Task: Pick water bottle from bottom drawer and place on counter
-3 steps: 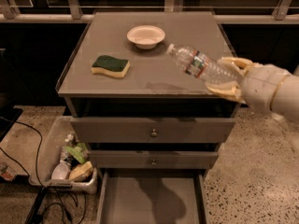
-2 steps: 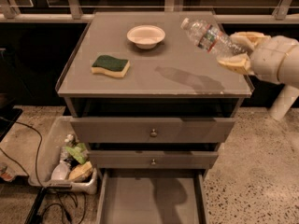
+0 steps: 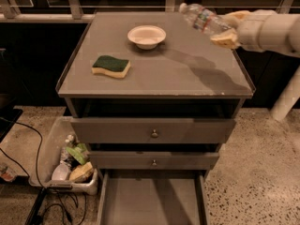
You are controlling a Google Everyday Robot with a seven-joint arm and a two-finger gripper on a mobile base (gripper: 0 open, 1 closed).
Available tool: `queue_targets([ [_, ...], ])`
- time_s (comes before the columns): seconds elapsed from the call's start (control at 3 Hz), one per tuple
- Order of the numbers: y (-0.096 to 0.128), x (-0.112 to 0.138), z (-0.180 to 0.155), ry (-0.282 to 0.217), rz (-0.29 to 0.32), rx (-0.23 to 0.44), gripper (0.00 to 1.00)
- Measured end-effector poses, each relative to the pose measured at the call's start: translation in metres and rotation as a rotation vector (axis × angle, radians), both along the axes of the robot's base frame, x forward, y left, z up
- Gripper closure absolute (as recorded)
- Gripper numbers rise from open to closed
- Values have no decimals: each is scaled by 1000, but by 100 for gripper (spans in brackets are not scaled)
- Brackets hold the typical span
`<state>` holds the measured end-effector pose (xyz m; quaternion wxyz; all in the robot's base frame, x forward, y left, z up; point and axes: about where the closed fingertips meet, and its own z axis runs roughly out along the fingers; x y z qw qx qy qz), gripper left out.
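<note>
Right, I have the bottle (image 3: 204, 18) in the tool (image 3: 229, 27), whose two tan fingers (image 3: 226, 39) are closed on the base end, one above and one below. The bottle is in the air over the right rear corner of the desk (image 3: 178, 74). It lies tilted, nearly on its side, with the white cap pointing up and to the left, and it is not touching the top. The drawer (image 3: 152, 200) stands pulled out at the bottom with a bare floor, so I judge the pick done and only the placing left.

I expect the bottle to be light. The thin, crinkled plastic will give under the fingers and is smooth enough to slide. Held this far down, the neck hangs out as a lever, so any quick wrist turn could let it swivel in the grip. A hold nearer the label band would be steadier, but I would not re-grip in mid-air.

My plan is to bring the base down level before I let go. If it lands tilted it will tip and roll, and the desk's thin raised rim may not stop it.

There is bare desk in front of the tool on the right half. The bowl (image 3: 146, 35) sits near the back centre and the sponge (image 3: 111, 66) to the left, both well apart from where I would set it down. The bin (image 3: 70, 163) of clutter on the floor is out of the way.
</note>
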<state>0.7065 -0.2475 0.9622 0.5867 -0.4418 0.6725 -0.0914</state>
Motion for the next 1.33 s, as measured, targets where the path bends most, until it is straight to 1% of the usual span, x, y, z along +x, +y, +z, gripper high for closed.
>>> queue_targets([
  [0.33,57,34,-41,97,89,-120,100],
  [0.67,57,25,-45,99,94,-119,100],
  [1.0,58,9,-54,116,109,-113,100],
  [1.33,58,-5,-61,137,134,-84,100],
])
